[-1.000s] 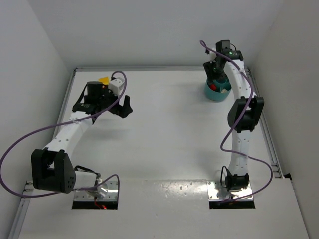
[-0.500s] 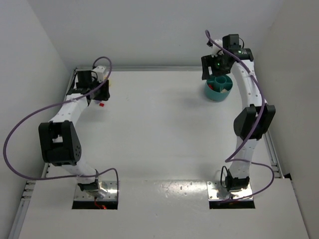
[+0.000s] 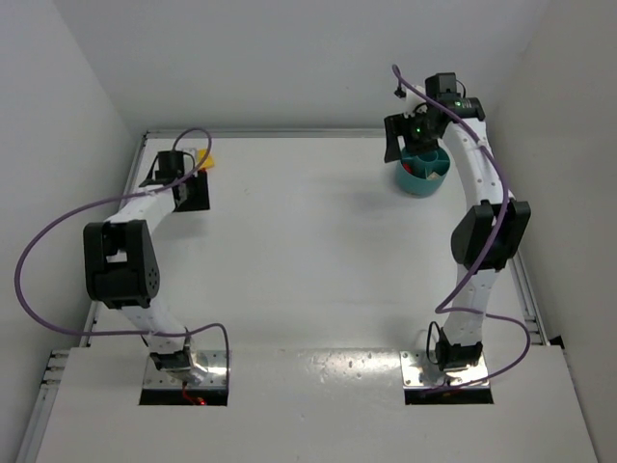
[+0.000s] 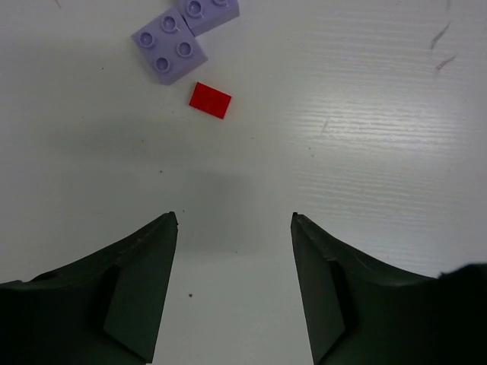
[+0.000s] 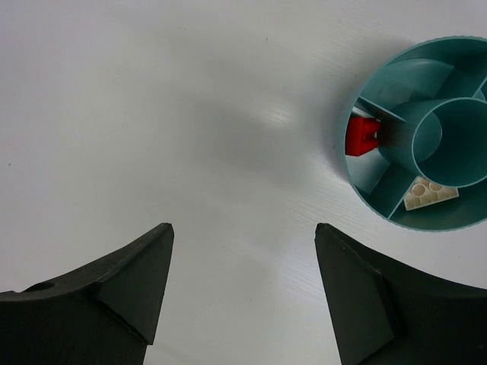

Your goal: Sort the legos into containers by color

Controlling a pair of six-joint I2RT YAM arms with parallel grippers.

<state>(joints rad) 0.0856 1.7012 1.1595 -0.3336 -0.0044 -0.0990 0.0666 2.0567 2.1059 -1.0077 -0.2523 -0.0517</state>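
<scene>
Red looks like the colour to go for next. The left gripper (image 4: 234, 220) hangs over the table (image 4: 365, 114) near its far left corner. Its fingers are spread apart, and nothing is between them. A little ahead of the fingers lies a small red brick (image 4: 210, 99). Two purple bricks (image 4: 169, 48) sit just past it, touching each other. From above, a yellow brick (image 3: 203, 160) shows close by, near the far edge.

The dish (image 5: 403, 76) stands near the far right corner, well apart from these loose bricks. The right gripper (image 5: 243, 228) hangs beside it, on the side toward the middle of the table, not over it. Its fingers are spread wide too and hold nothing. One part of the dish has the other red brick (image 5: 361, 137) in it. A different part has a pale brick (image 5: 430, 192).

So I think the job is partly done, and the step now is picking up the loose red brick. The left gripper needs to move forward a bit. Then it must go down until one finger is on each side of the brick. The brick is tiny, so the fingers must get right down to the table. The nearest purple brick is just beside it and could get bumped. After the squeeze, the brick has a long trip across the table. It belongs in the part with the other red brick.
</scene>
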